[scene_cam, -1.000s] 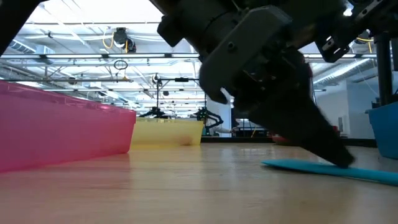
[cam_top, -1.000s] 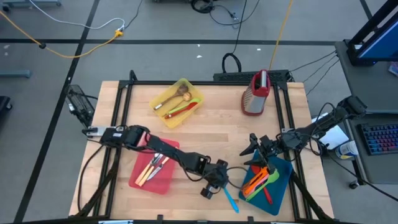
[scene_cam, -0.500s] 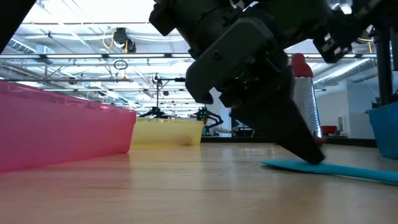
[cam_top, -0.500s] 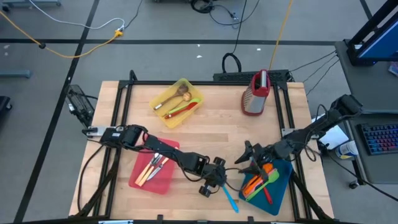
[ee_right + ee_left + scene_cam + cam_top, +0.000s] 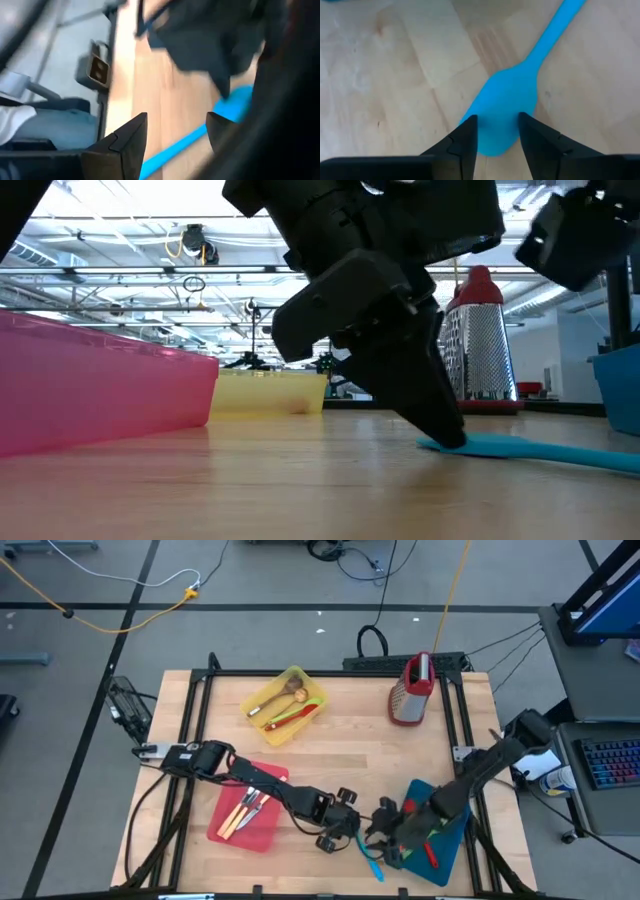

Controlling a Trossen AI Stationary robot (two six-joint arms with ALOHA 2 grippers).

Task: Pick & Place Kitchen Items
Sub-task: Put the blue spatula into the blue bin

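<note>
A blue spoon (image 5: 371, 859) lies flat on the wooden table near the front edge, its bowl (image 5: 507, 102) toward my left gripper. My left gripper (image 5: 350, 830) slants down over that bowl, open, one fingertip on each side of the bowl's middle. My right gripper (image 5: 384, 827) hovers open just to the right, at the left edge of the blue tray (image 5: 418, 790). The spoon's handle (image 5: 175, 145) shows below its fingers. The blue tray holds orange, green and red utensils (image 5: 425, 840). My left gripper comes at the blue spoon's bowl (image 5: 500, 125) slanting down from the table's left. Its open fingertips (image 5: 445, 435) stand at the bowl's end. I cannot tell whether they touch it. The spoon lies flat on the table.
A pink tray (image 5: 262, 830) with utensils lies under my left arm. A yellow tray (image 5: 300, 675) with more utensils sits at the far left-centre. A red-topped metal grater (image 5: 411, 690) stands at the far right. Bare wood shows in the table's middle.
My right gripper has swung from over the blue tray toward the table's near-left, dipping down beside my left gripper and the blue spoon. My left gripper has tipped steeper, its fingertips drawing along the spoon to the bowl's end. The spoon has stayed flat in place.
</note>
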